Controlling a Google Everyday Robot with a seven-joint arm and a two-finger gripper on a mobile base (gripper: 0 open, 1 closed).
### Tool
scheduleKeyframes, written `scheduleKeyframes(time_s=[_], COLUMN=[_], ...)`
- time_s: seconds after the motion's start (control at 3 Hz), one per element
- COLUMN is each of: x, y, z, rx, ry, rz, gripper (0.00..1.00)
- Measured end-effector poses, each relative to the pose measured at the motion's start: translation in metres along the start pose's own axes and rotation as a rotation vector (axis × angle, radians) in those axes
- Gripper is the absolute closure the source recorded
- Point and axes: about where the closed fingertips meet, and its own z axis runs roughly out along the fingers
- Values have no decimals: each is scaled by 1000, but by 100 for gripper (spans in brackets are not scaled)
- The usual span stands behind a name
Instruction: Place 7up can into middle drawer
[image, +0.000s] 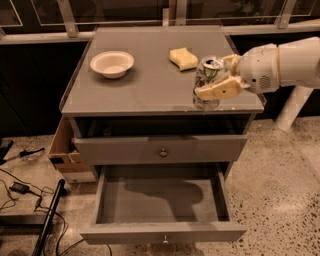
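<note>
One pincer (213, 78) clasping 7up can (206, 73) near tabletop (150, 87) edge, sponge (183, 58), bowl (112, 63) behind

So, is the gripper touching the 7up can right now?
Touching. The camera view shows the gripper closed around the 7up can at the cabinet top's front right corner, its near finger pressed across the can's side.

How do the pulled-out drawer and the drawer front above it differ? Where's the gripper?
The middle drawer is pulled out, bare grey floor showing; the upper drawer front is pushed in, no tray visible. The middle drawer sits lower, its front nearer the camera than the upper drawer front. Both are grey with a round knob. The gripper is at the front right of the tabletop, shut on the 7up can.
</note>
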Motion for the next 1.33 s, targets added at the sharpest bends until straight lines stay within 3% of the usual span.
scheduleKeyframes(time_s=[0.33, 0.67, 1.33], x=[14, 40, 145], y=[16, 48, 114], z=[2, 6, 43], rx=[-3, -4, -12], ry=[14, 23, 64], rz=[0, 8, 13], gripper=[100, 100, 100])
